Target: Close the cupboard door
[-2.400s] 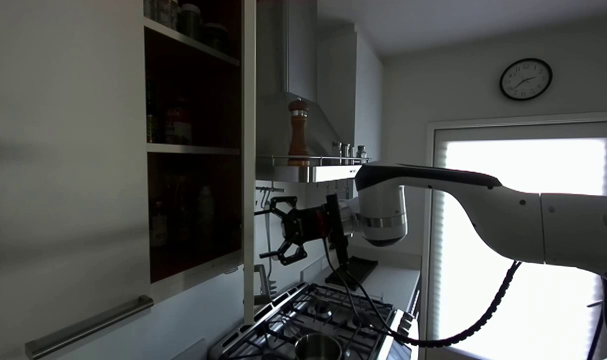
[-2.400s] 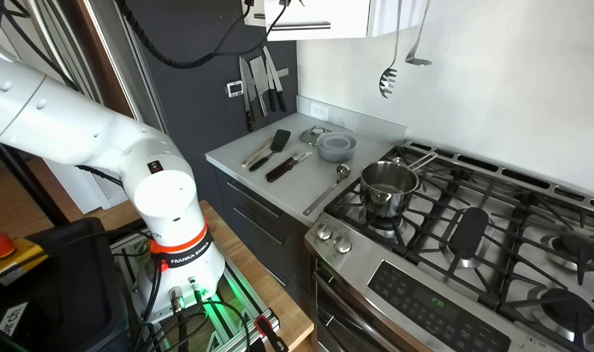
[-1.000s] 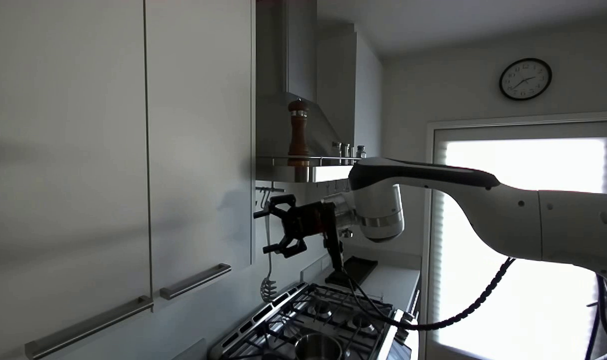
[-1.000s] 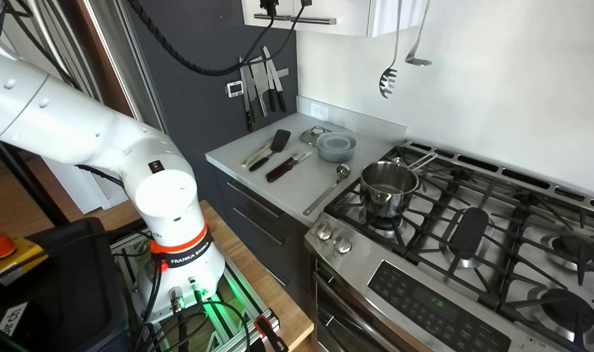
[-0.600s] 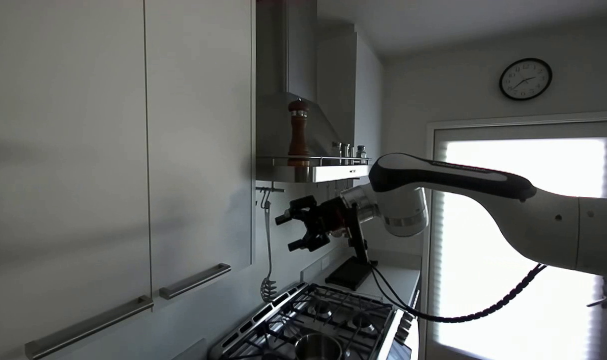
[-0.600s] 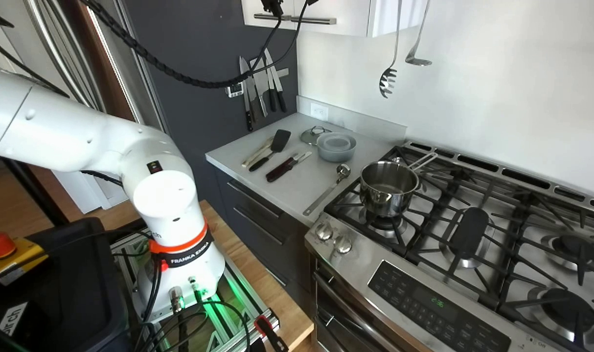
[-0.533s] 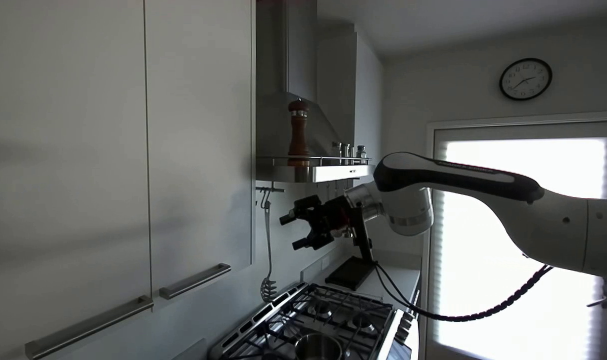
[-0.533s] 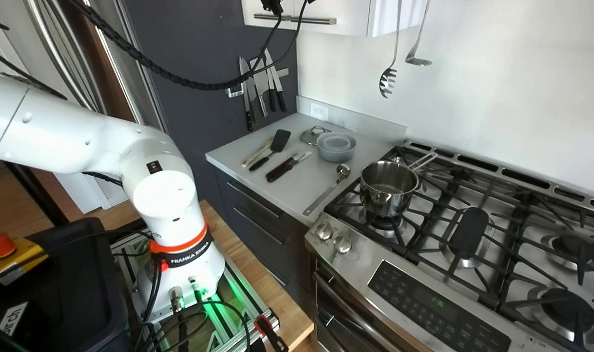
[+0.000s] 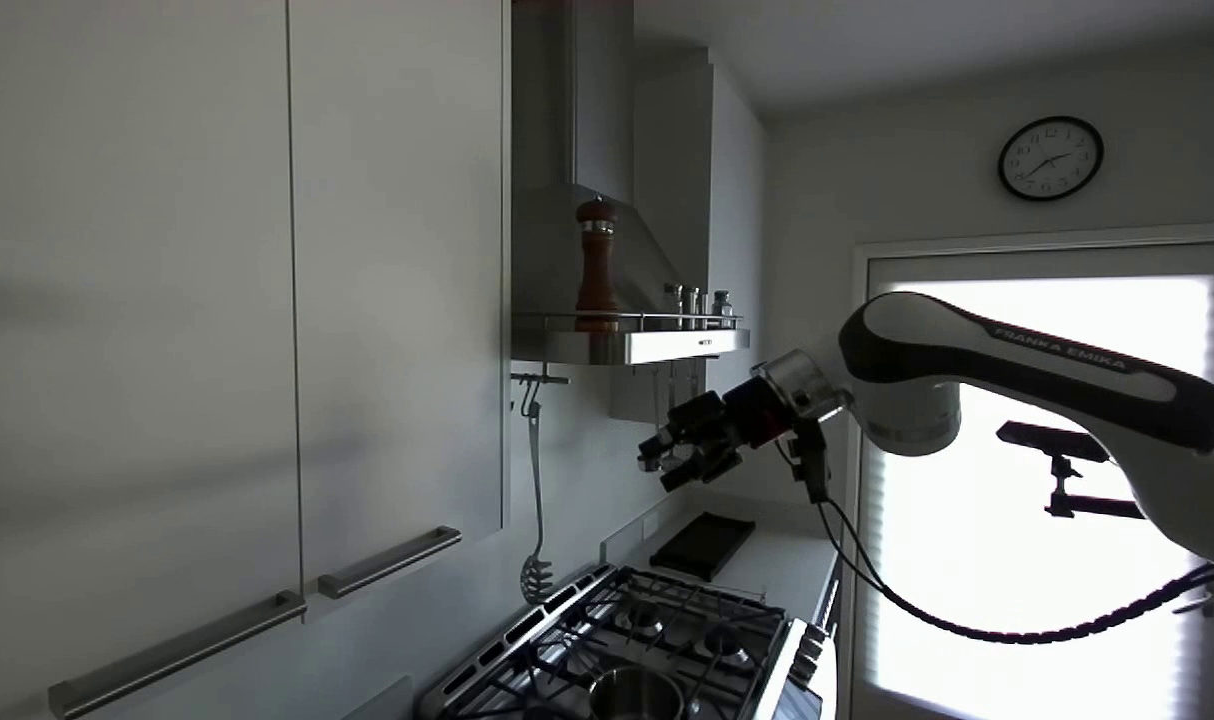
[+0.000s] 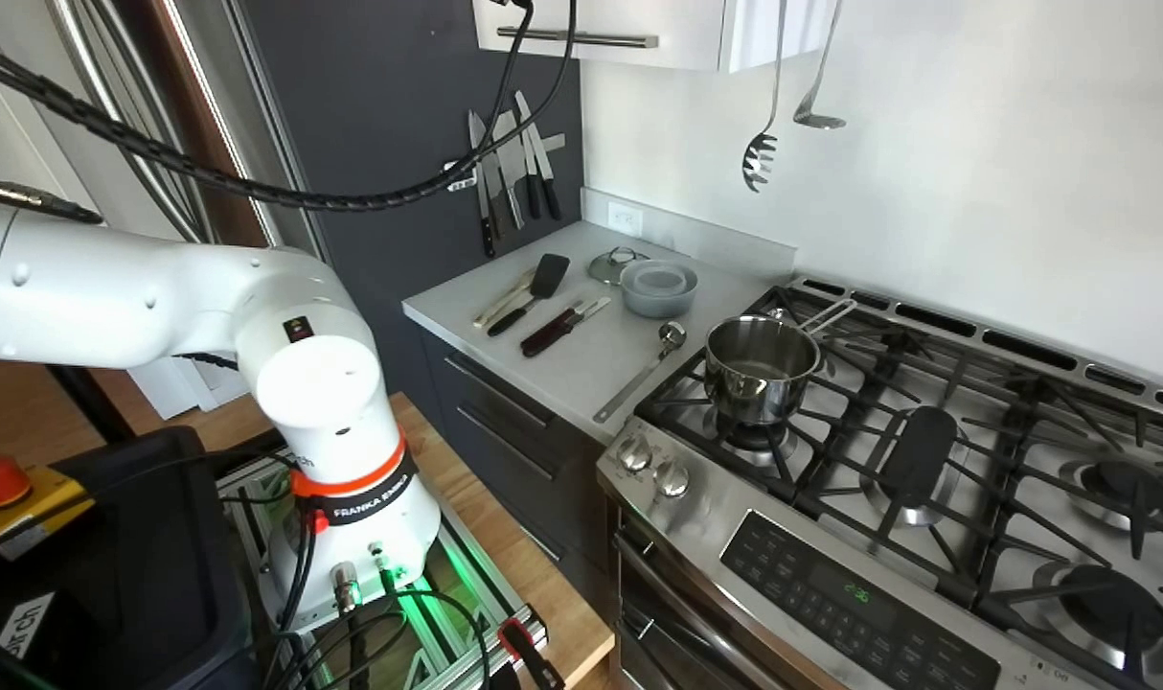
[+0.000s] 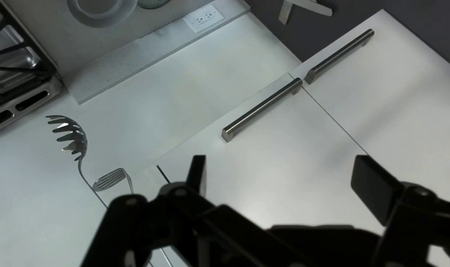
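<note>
Wrist view shows the gripper (image 11: 285, 181), its fingers (image 11: 377, 189) spread wide, with the closed cupboard door (image 11: 284, 152) beyond them, flush beside a neighboring panel (image 11: 406, 96). In an exterior view, the robot arm (image 9: 1047, 350) arches and holds the gripper angled downward, tips lowest, well apart from the door and its bar handle (image 9: 392, 562).

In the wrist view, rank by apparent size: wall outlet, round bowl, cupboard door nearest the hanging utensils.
Largest: cupboard door, by far
Next: round bowl, though the frame cuts it
Smallest: wall outlet
</note>
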### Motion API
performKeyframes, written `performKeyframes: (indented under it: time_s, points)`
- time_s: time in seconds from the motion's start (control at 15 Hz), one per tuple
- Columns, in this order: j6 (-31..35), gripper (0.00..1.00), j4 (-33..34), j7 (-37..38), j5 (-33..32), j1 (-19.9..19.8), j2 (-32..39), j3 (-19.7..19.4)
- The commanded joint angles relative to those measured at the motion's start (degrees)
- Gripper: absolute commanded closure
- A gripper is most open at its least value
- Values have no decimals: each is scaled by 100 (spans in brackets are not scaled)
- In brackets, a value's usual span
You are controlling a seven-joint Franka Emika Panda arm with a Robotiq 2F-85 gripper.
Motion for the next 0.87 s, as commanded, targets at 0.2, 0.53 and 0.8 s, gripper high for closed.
performKeyframes:
  time_s: [0.2, 0.53, 0.8]
  points:
    - [-431, 0, -181, -315, -704, 272, -724, -335]
    - [-267, 0, -93, -197, -795, 420, -743, -350]
    - [-271, 0, -150, -216, -810, 467, -817, -372]
